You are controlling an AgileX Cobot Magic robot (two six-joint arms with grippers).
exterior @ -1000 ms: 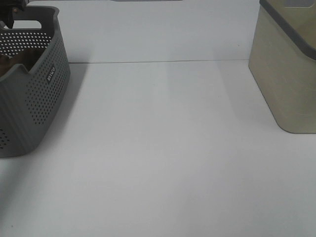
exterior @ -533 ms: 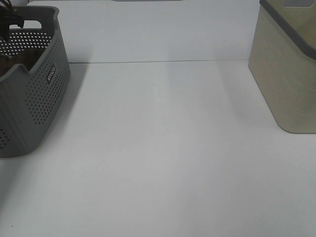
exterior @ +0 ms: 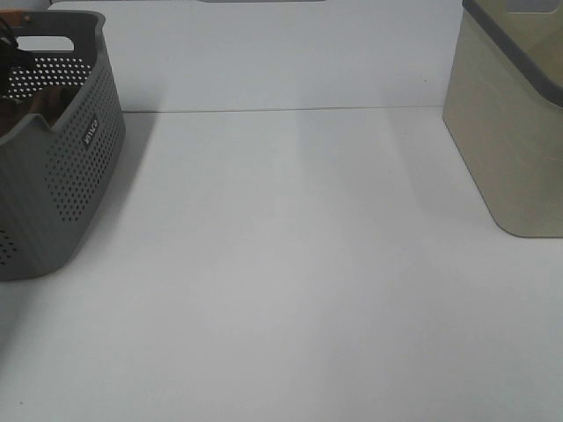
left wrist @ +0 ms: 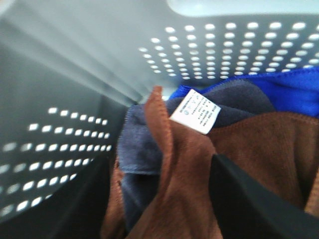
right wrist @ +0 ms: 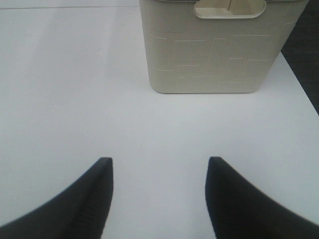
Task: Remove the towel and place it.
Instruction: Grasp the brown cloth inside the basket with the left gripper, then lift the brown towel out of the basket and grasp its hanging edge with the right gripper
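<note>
At the worktop's point(exterior: 290, 264) left edge, the left gripper point(left wrist: 179, 199), jaws spread and empty, sits inside the grey basket point(exterior: 79, 176); next, it should pinch the towel point(left wrist: 249, 144). The right gripper point(right wrist: 158, 194) is likewise spread and empty.

The high view is evenly lit but soft, the white worktop point(exterior: 290, 264) washed pale grey, with faint shadows right of the basket point(exterior: 70, 193) and left of the bin point(exterior: 510, 149). The left wrist view is dim and motion-blurred, with daylight glowing through the basket's holes and only the tag point(left wrist: 195, 111) on the towel point(left wrist: 249, 144) near sharp. The right wrist view is bright, its near fingers point(right wrist: 84, 199) dark and defocused.
</note>
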